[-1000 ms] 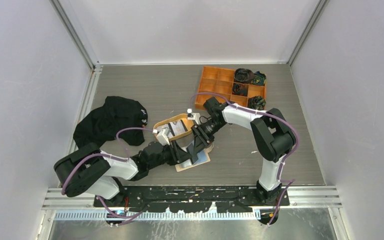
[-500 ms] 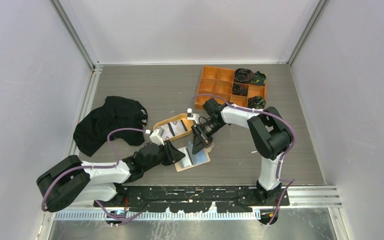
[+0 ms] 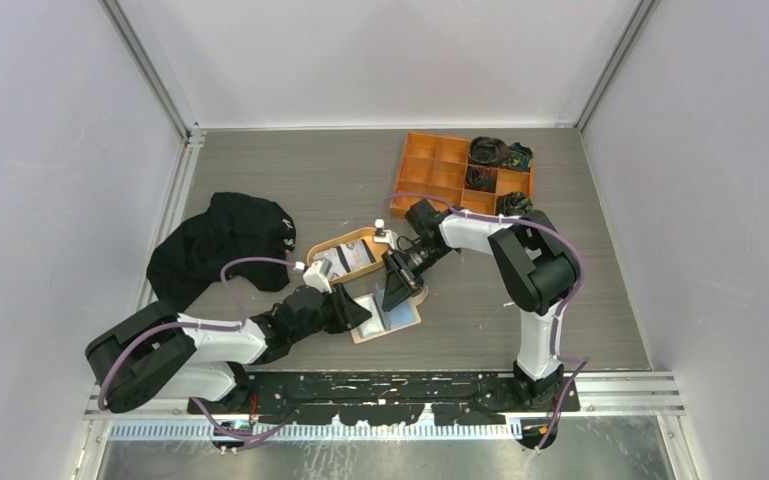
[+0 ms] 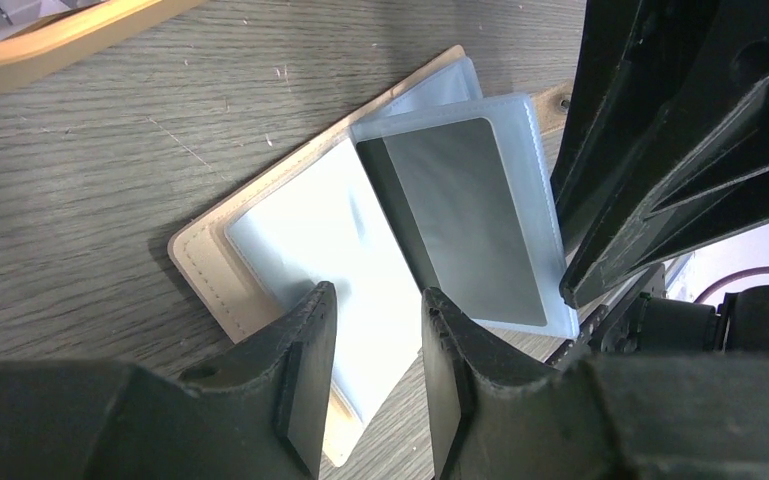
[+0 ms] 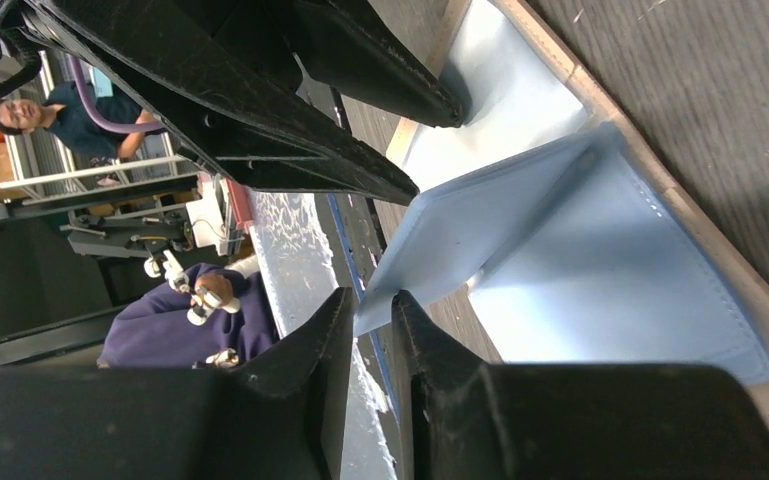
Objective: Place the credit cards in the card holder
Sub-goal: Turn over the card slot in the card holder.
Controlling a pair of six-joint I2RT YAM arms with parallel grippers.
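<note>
Looking down from above, a beige-pink folding leather-like card holder (image 3: 405, 318) lies open on the grey wood-grain table (image 3: 290, 180), between the two arm tips. The left gripper (image 3: 358, 312) is at its left edge and the right gripper (image 3: 397, 292) at its far edge. Their jaws are too small to read here. Just beyond, an oval orange-tan tray (image 3: 340, 239) holds flat light and dark pieces that are hard to identify. An orange compartment box (image 3: 440, 165) holds dark rolled items (image 3: 488, 152) in its right-hand cells.

The left wrist camera shows a dark grey card (image 4: 460, 215) inside a clear plastic sleeve (image 4: 445, 118) of the holder. The left jaws stand narrowly apart over a neighbouring pale sleeve, gripping nothing.

The right wrist camera shows the raised sleeve's edge at the right gripper's slightly parted jaws. The card cannot be made out here.
</note>
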